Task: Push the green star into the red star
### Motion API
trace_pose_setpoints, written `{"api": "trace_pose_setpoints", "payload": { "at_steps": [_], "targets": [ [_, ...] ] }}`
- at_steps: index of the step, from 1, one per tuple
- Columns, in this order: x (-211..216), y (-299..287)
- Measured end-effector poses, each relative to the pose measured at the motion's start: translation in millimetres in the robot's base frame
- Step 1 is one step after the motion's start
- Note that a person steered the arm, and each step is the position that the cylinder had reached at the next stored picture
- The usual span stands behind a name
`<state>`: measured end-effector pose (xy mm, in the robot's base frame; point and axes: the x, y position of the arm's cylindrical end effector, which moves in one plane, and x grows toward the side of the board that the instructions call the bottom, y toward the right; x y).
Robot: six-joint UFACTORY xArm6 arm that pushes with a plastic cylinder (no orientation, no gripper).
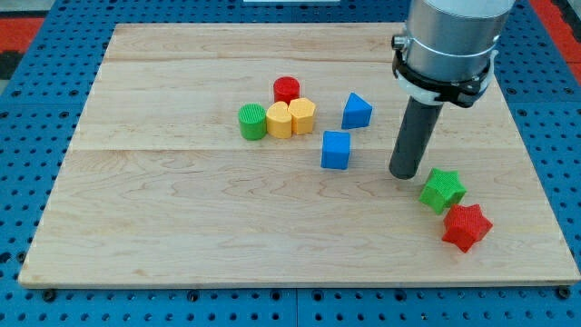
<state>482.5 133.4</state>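
So, no brand, label or readable writing on any block, the board or the arm housing. My tip point(405, 174) sits on the wooden board point(182, 236), a bare rod end holding nothing (no jaws to it), just to the view's left of the green star point(442, 189), with a narrow gap between them as far as I can tell. Green star is in the view's lower right part of the board; red star point(467, 226) lies just below and right of it, the two touching or very nearly so, can't say which. Red star is near the board's right edge and not far from the bottom edge, little room beyond it. Blue cube point(336, 150) is left of the tip, apart from it; blue triangular block point(356, 111) above that. Cluster further left: red cylinder point(287, 90), two yellow blocks point(290, 118) touching each other, green cylinder point(252, 121) beside them. Left third and bottom strip of the board are open. Blue pegboard point(54, 300) surrounds the board.
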Motion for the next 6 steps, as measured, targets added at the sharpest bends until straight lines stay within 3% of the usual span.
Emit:
{"api": "trace_pose_setpoints", "payload": {
  "at_steps": [6],
  "targets": [
    [22, 23]
  ]
}}
